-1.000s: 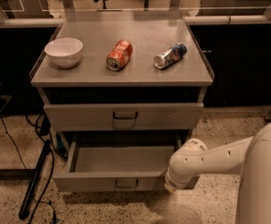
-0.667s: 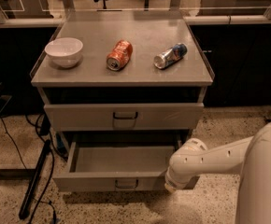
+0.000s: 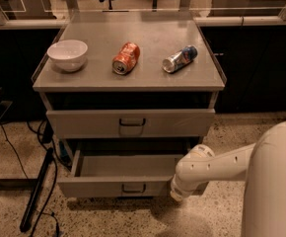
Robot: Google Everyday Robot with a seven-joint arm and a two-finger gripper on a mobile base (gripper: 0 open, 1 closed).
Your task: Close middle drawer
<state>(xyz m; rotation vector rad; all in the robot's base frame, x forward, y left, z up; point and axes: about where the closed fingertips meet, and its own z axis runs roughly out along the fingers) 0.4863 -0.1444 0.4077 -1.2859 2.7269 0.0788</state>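
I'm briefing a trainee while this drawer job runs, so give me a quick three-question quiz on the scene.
1. True or false: the middle drawer stands pulled out.
2. The end effector sits by the drawer's: A) left front corner, B) right front corner, C) back wall.
3. How many cans lie on the cabinet top?
Key: 1 true. 2 B. 3 two, the orange can and the blue can.

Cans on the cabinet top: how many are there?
2. An orange can lies at the middle of the cabinet top; a blue can lies to its right. The hand is low, at the right front corner of the open middle drawer.
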